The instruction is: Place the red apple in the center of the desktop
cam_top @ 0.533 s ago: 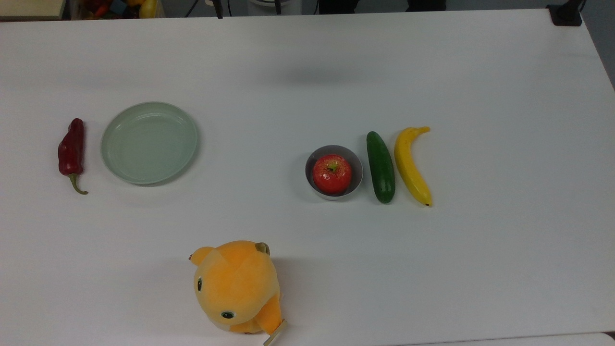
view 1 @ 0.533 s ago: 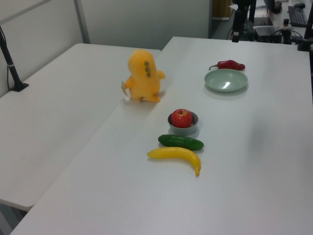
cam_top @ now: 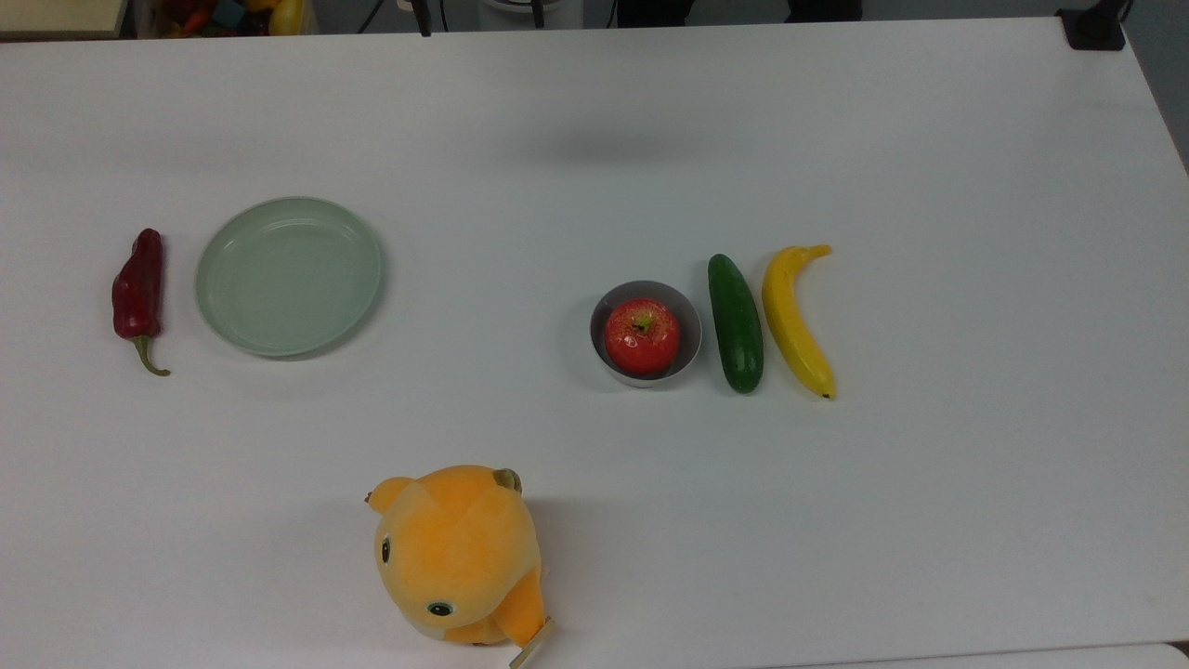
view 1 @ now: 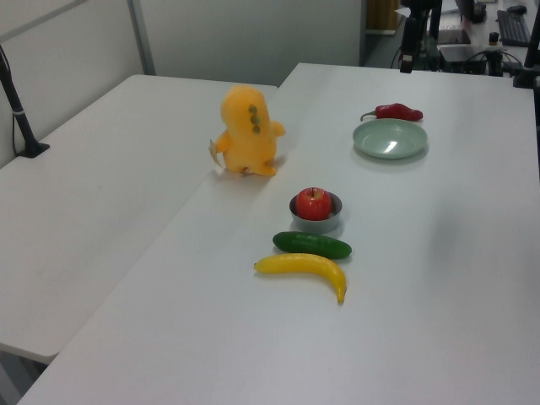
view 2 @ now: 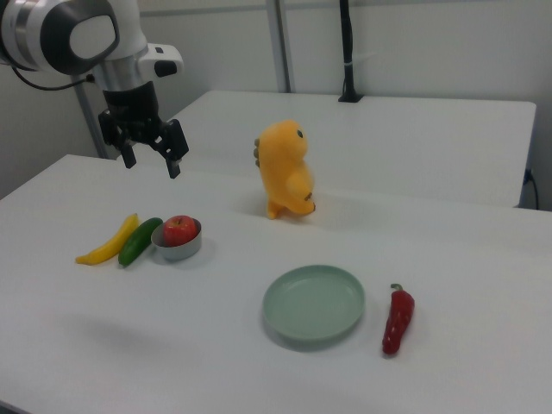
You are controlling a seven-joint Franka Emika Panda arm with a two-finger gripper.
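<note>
Top view layout: the red apple (cam_top: 642, 336) sits inside a small grey bowl (cam_top: 687, 316), a little to the top view's right of the middle of the desktop (cam_top: 594, 121).
Neighbours: a green cucumber (cam_top: 736, 322) lies just beside the bowl on the top view's right, and a yellow banana (cam_top: 795, 321) just beyond it, both lengthwise side by side.
Open room: a wide bare stretch of white runs between the bowl and the pale green plate (cam_top: 289, 276); the far strip of the desktop and the top view's right side are bare too.
Edges: the orange plush toy (cam_top: 460, 553) stands close to the near edge in the top view; the dark red chili pepper (cam_top: 138, 290) lies near the top view's left edge, just beside the plate.
Right view adds: the gripper (view 2: 151, 155) hangs high in the air, nearer the camera than the bowl, fingers pointing down and spread apart with nothing between them.
Left view adds: a second white table (view 1: 93, 211) butts against the desktop next to the plush toy.
Hard to make out: the apple's lower half is hidden by the bowl's wall in the left view and the right view; clutter beyond the far edge in the top view is cut off.
</note>
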